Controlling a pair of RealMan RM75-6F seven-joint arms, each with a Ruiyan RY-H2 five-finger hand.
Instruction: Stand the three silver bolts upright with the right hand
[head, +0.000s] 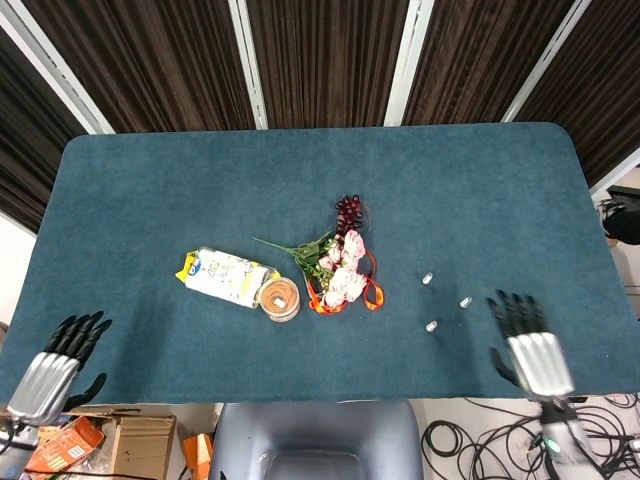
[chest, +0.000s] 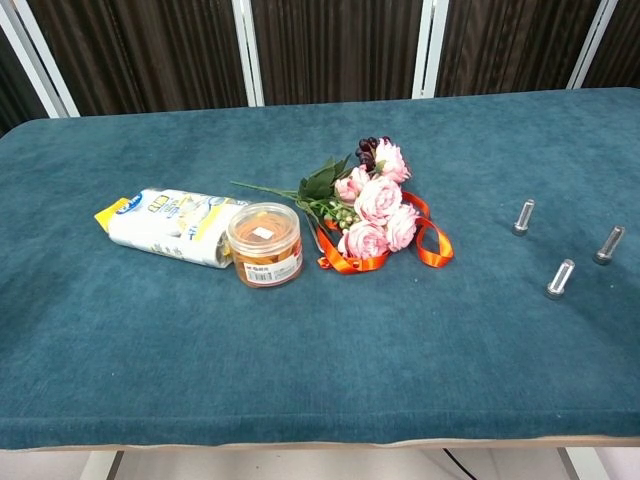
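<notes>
Head view: three silver bolts (head: 427, 279), (head: 465, 302), (head: 432, 326) stand in a loose triangle on the blue desk (head: 150, 200), right of the pink flower bouquet (head: 342, 270). The right hand (head: 530, 345) lies at the near desk edge, well apart from the bolts, fingers (head: 515, 310) spread, holding nothing. The left hand (head: 52, 365) sits at the near left corner, fingers spread, empty.

Chest view: each bolt (chest: 523, 216), (chest: 608, 244), (chest: 560, 278) is a short silver cylinder standing on its head, shank leaning slightly. A snack packet (chest: 165, 228) and an orange-filled jar (chest: 264, 243) lie left of the bouquet. Neither hand appears here
</notes>
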